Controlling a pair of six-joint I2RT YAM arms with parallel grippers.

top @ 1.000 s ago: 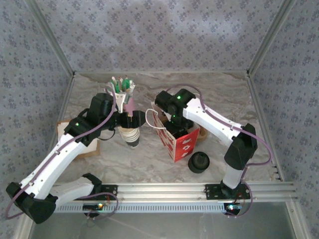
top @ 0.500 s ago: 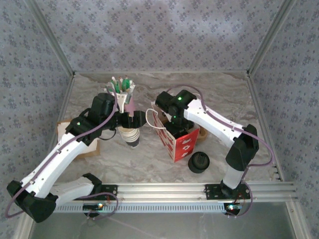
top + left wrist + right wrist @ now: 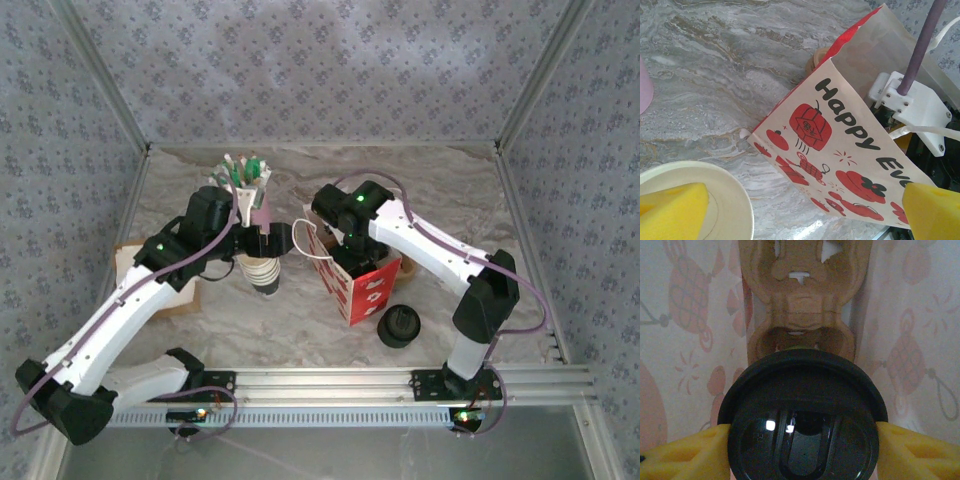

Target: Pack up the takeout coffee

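Note:
The takeout coffee (image 3: 802,425) shows its round black lid from above, and my right gripper (image 3: 802,452) is shut on it, a yellow pad (image 3: 687,452) pressed to each side. It hangs inside the paper bag (image 3: 365,285), just above a brown cardboard cup carrier (image 3: 802,310) at the bag's bottom. In the top view my right gripper (image 3: 345,252) reaches down into the bag's open mouth. My left gripper (image 3: 802,212) is open, left of the bag (image 3: 850,150), with one yellow finger (image 3: 670,210) over a stack of white cups (image 3: 725,200).
The stack of white striped cups (image 3: 262,272) stands under the left gripper (image 3: 268,240). A squat pile of black lids (image 3: 398,326) sits near the front, right of the bag. A holder of green and white sticks (image 3: 243,172) is at the back; flat cardboard (image 3: 130,262) lies at the left.
The right arm has stayed over the bag, still holding the cup. The left arm has stayed put.

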